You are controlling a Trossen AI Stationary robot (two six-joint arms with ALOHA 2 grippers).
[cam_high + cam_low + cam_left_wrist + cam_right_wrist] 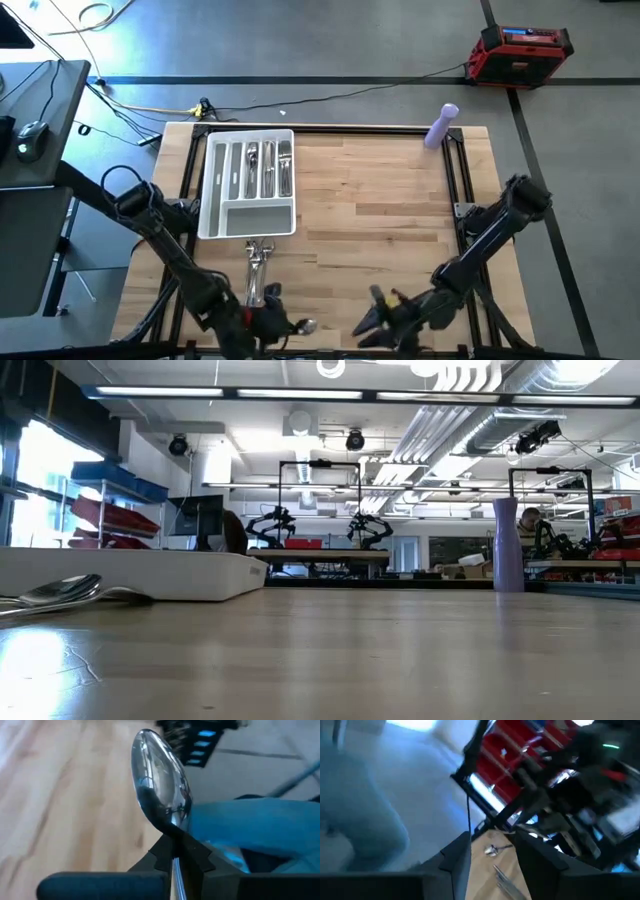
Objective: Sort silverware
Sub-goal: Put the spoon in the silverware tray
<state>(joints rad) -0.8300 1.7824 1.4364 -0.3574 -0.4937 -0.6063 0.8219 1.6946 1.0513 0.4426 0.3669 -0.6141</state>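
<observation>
A white compartmented tray (212, 205) lies at the table's far left, with silverware (268, 168) in its long slots. More silverware (258, 268) lies loose on the wood just nearer than the tray; one of its spoons (60, 592) shows in the low view. At the near edge my left gripper (278, 322) is shut on a spoon (162, 785). My right gripper (372, 318) hovers open and empty a short way to its right, facing the left gripper. Neither gripper appears in the low view. My left gripper pinches the spoon at its neck (175, 840), where handle meets bowl, between its two fingertips. The fingers lie along the handle, which runs back between them. The bowl (306, 326) sticks out past the fingertips toward the table's right, lifted clear of the wood.
A purple bottle (441, 125) stands at the far right corner. A red box (520, 52) and cables lie on the floor beyond the table. Blue cloth (260, 830) shows off the near edge. Bare wood (380, 200) stretches right of the tray.
</observation>
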